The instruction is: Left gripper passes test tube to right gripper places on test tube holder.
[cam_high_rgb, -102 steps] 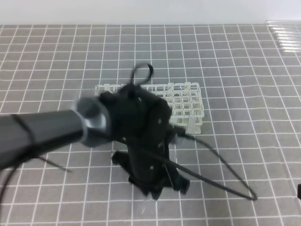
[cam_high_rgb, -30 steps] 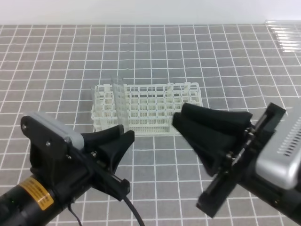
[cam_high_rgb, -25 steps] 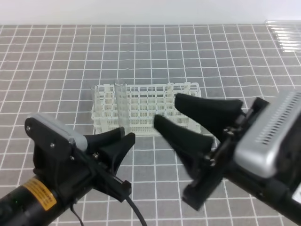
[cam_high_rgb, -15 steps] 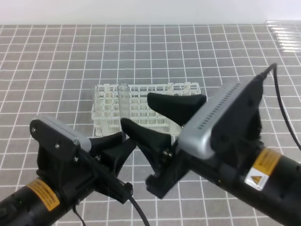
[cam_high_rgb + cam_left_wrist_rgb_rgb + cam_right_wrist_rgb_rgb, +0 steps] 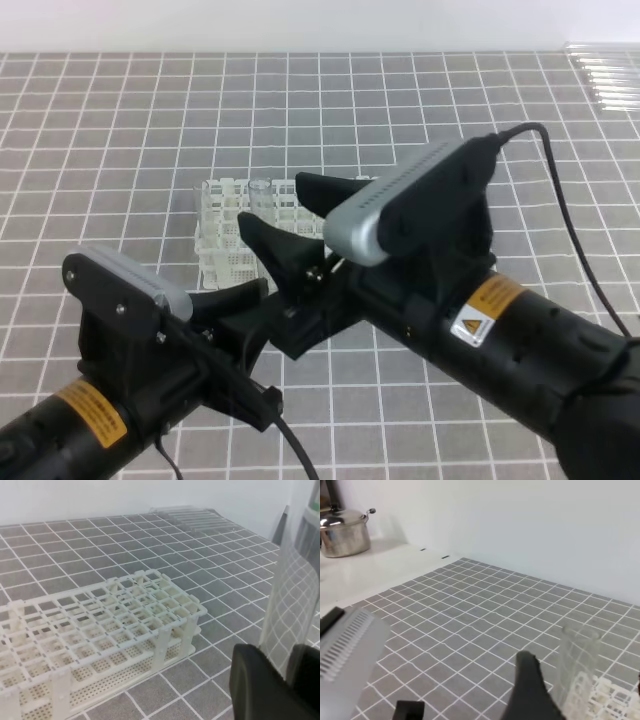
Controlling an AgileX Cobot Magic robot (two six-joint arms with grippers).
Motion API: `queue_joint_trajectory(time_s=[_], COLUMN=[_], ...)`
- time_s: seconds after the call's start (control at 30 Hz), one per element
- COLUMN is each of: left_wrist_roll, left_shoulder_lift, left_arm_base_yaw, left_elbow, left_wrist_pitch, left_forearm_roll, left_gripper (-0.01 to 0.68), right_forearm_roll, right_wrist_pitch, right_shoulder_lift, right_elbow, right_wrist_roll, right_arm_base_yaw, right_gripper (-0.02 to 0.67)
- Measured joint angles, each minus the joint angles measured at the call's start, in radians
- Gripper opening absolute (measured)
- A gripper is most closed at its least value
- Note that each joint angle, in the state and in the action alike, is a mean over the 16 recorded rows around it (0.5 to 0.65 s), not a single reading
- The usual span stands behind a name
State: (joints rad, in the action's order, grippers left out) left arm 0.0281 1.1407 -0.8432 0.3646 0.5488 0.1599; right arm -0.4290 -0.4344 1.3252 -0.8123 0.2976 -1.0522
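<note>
My left gripper [image 5: 250, 300] reaches up from the bottom left and is shut on the clear test tube [image 5: 261, 192], holding it upright in front of the white test tube holder [image 5: 225, 235]. In the left wrist view the test tube [image 5: 290, 615] rises between two black fingers [image 5: 257, 685]. My right gripper [image 5: 272, 204] comes in from the right and is open, one finger on each side of the tube's upper part without touching it. In the right wrist view the tube [image 5: 575, 665] stands just right of one finger [image 5: 530, 690].
Spare glass tubes [image 5: 605, 75] lie at the back right corner of the grid mat. The holder [image 5: 100, 625] sits mid-table, a clear tube standing in its left end. A steel kettle [image 5: 342, 530] stands on a white counter beyond the mat.
My right gripper has swung in from the right, and its open fingers now straddle the tube's top. My left gripper has stayed almost still with the tube.
</note>
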Motion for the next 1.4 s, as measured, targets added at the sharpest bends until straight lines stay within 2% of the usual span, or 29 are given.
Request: queue_joint_trajectory(time_s=[0.27, 0.6, 0.8, 1.13, 1.4], left_wrist_roll=[0.012, 0.032, 0.037, 0.039, 0.041], left_shoulder_lift=[-0.001, 0.002, 0.003, 0.002, 0.002], left_arm_base_yaw=[0.0, 0.0, 0.0, 0.0, 0.0], left_elbow=[0.0, 0.001, 0.001, 0.001, 0.001], left_wrist_pitch=[0.005, 0.013, 0.027, 0.048, 0.048], left_forearm_roll=[-0.013, -0.029, -0.035, -0.038, -0.038], left_gripper=[0.004, 0.045, 0.069, 0.051, 0.057], right_forearm_roll=[-0.004, -0.004, -0.004, -0.002, 0.003], right_wrist_pitch=[-0.006, -0.01, -0.016, -0.034, -0.043], right_shoulder_lift=[0.056, 0.098, 0.104, 0.104, 0.104], right_elbow=[-0.033, -0.067, -0.073, -0.073, -0.073], right_wrist_roll=[-0.001, -0.002, -0.002, -0.002, -0.003], right_arm_base_yaw=[0.013, 0.014, 0.014, 0.014, 0.014], right_gripper=[0.41, 0.397, 0.325, 0.168, 0.117])
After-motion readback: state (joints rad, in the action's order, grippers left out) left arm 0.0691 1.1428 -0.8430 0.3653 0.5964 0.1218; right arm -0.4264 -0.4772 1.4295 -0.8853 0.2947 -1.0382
